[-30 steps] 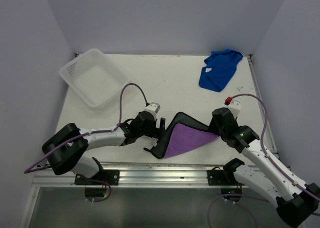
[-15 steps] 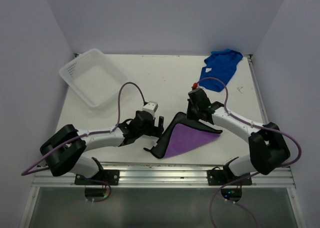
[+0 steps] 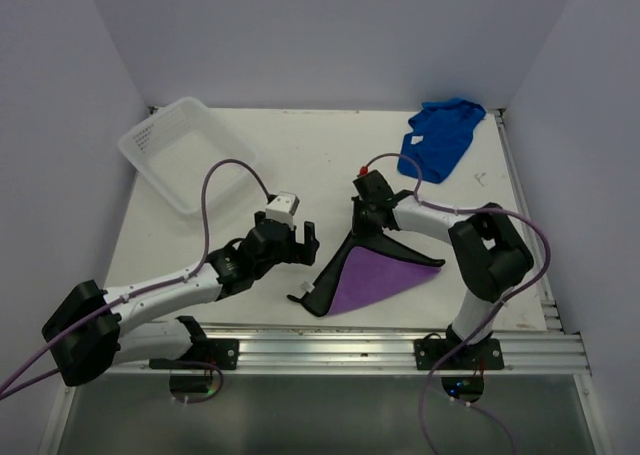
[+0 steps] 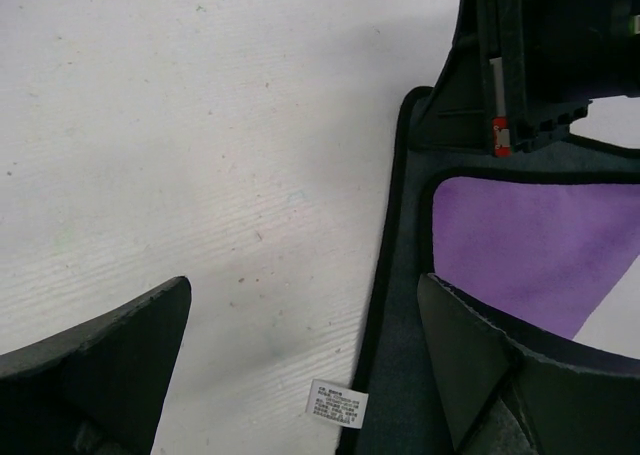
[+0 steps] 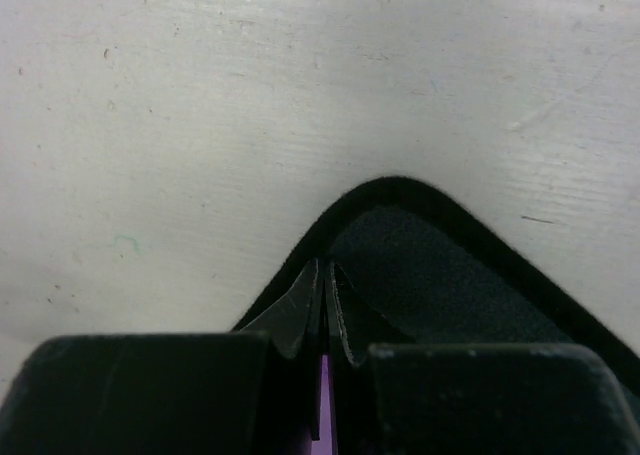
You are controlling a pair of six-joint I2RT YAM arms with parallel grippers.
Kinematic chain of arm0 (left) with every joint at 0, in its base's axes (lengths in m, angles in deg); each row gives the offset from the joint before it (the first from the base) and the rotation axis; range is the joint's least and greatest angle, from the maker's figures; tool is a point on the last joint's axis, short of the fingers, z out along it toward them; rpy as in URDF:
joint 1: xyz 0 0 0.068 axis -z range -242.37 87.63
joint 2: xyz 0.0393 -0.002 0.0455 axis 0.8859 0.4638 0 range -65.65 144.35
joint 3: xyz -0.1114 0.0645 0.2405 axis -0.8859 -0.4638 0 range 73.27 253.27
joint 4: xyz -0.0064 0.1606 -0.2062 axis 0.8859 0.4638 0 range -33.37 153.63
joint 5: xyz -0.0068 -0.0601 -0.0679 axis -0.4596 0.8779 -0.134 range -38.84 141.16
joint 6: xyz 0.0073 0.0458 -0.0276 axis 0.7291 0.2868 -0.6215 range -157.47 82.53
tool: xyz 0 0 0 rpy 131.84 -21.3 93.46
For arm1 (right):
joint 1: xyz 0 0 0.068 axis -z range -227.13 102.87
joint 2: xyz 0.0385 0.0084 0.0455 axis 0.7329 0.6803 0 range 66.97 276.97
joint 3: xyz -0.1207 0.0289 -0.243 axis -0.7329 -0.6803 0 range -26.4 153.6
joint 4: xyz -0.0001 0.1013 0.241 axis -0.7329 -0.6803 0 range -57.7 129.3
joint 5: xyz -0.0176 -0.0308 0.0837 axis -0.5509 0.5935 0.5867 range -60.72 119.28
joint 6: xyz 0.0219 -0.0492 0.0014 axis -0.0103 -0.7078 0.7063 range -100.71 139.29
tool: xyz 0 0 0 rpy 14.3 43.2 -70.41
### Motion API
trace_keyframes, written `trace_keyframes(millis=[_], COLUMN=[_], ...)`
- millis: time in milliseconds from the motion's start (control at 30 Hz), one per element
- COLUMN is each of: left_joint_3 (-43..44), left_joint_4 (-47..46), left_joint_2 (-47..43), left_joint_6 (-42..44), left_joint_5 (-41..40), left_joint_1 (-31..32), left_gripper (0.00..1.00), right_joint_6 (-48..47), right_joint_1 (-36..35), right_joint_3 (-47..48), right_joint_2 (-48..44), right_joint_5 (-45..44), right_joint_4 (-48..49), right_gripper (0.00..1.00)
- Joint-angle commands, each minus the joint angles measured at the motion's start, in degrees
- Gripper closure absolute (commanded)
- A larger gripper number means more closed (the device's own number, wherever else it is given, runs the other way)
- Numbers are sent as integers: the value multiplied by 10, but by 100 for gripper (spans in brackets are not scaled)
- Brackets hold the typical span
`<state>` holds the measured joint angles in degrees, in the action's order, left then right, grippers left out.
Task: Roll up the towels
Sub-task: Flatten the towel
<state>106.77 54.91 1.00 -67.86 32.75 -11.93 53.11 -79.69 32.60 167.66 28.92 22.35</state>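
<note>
Open, then grip firm with right jaws, now clenched above the purple towel (image 3: pixel 375 275) corner; lower released left jaws onto the edge between them, pinch, then roll evenly, no slack.

Both arms reach toward the middle, left hand (image 4: pixel 305 280) spread wide, right hand (image 5: pixel 322 280) pinched closed.

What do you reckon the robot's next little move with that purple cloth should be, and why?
Probably lower the left gripper and close it on the purple towel at its left edge. Its open fingers straddle that edge in the wrist view, while the right gripper is shut above the far corner, so one end would then be held.
</note>
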Motion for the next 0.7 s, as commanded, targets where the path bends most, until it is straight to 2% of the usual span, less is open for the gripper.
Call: trace_keyframes(millis=[0, 267, 500, 667], left_joint_3=[5, -8, -22, -20], left_joint_4=[16, 51, 58, 68], left_joint_2=[-37, -88, -98, -93], left_joint_6=[8, 17, 6, 9], left_joint_5=[-28, -70, -87, -93], left_joint_1=[1, 0, -3, -6], left_gripper=[0, 0, 0, 1], right_joint_6=[-2, -10, -30, -71], right_joint_1=[-4, -15, -42, -59], right_joint_3=[46, 154, 325, 426], right_joint_2=[34, 141, 248, 304], right_joint_5=[19, 35, 74, 118], right_joint_4=[14, -5, -46, -88], right_gripper=[97, 96, 94, 88])
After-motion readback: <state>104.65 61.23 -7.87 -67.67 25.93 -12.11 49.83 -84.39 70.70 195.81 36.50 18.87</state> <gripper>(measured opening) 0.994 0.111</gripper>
